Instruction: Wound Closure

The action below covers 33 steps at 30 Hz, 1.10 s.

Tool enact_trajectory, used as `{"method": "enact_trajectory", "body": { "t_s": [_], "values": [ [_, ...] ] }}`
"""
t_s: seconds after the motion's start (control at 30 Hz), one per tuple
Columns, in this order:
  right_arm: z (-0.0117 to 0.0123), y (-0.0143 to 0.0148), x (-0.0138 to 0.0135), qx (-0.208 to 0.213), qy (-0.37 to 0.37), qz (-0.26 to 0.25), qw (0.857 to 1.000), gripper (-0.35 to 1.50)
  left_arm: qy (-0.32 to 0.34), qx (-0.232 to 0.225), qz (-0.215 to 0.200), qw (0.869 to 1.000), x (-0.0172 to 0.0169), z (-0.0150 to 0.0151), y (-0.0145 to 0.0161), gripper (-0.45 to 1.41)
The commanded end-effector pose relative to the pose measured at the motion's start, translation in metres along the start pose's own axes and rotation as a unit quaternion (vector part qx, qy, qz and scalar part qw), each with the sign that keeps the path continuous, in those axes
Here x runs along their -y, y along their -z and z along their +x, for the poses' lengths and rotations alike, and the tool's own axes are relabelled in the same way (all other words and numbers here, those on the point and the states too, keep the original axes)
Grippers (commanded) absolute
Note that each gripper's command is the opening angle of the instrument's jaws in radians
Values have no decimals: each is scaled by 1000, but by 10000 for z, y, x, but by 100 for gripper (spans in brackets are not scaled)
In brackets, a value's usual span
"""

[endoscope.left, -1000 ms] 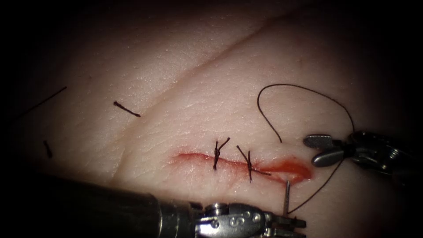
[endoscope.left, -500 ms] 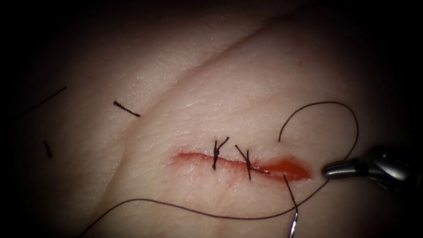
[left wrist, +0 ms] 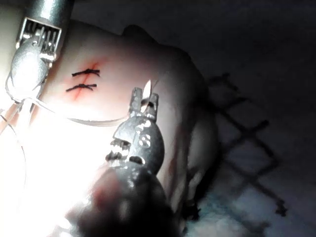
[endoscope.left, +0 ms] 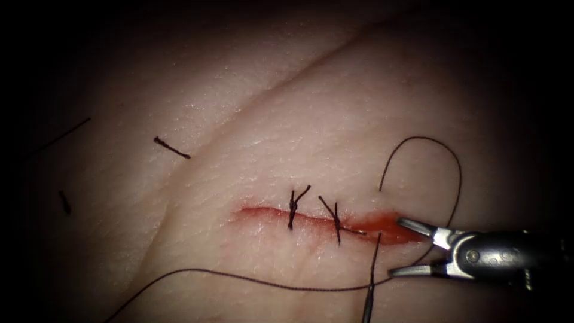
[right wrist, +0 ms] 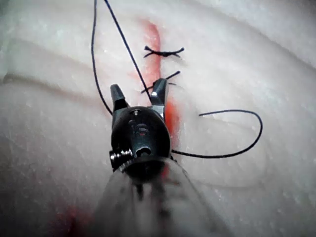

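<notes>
At lower right of the endoscope frame we see the right end effector [endoscope.left: 396, 246] spread wide, holding nothing, its upper jaw at the right end of the cut [endoscope.left: 311, 219]. The needle [endoscope.left: 366, 304] is out of the tissue [endoscope.left: 251, 137], below-left of those jaws at the bottom edge, its long axis near vertical. The thread [endoscope.left: 269, 285] rises from it to the cut's lower lip. The left wrist view adds the left end effector [left wrist: 144, 96] pinching the needle; we can't tell where along its curve. The left arm is nearer.
</notes>
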Motion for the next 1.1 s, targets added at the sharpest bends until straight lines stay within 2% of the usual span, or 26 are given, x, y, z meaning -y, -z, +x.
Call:
{"method": "enact_trajectory", "body": {
  "t_s": [0.03, 0.17, 0.2, 0.23, 0.27, 0.37, 0.5, 0.67, 0.7, 0.77, 0.83, 0.97, 1.0, 1.1],
  "values": [
    [-1, -15, 2, 4, 4, -5, 1000, 61, 1, 2, 1, 1000, -1, -6, -5, -45],
    [-5, -33, 1, 22, 26, -11, 999, 59, 1, 4, 4, 1000, -2, -6, -7, -45],
    [-10, -40, 4, 30, 34, -6, 999, 47, -2, 4, 4, 1000, -2, -6, -7, -45],
    [-15, -44, 7, 38, 41, 0, 998, 15, -2, 4, 5, 1000, -2, -6, -7, -45],
    [-22, -48, 10, 45, 53, 5, 998, -35, -2, 4, 5, 1000, -3, -6, -6, -45],
    [-37, -41, 10, 44, 66, 3, 997, -35, -3, 0, 8, 1000, -2, -5, -2, -45],
    [-31, -25, 10, 49, 59, -9, 997, -35, -6, -1, 23, 1000, 5, -7, 3, -45],
    [10, -9, 34, 35, 49, -3, 998, -35, -15, 19, 71, 997, 28, -27, 12, -45],
    [25, -5, 47, 33, 51, -3, 998, -35, -15, 25, 85, 996, 35, -36, 17, -45],
    [38, -2, 58, 34, 41, -1, 999, -35, -15, 31, 97, 995, 43, -46, 22, -45],
    [65, 2, 83, 31, 29, 8, 999, -35, -17, 40, 118, 992, 52, -61, 31, -45],
    [90, 2, 105, 25, 27, 14, 999, -35, -17, 46, 133, 990, 54, -65, 37, -45],
    [105, 1, 112, 25, 26, 17, 999, -35, -19, 47, 134, 990, 53, -64, 37, -45],
    [117, 1, 112, 26, 23, 18, 999, -35, -21, 46, 134, 990, 50, -59, 37, -45]
  ]
}}
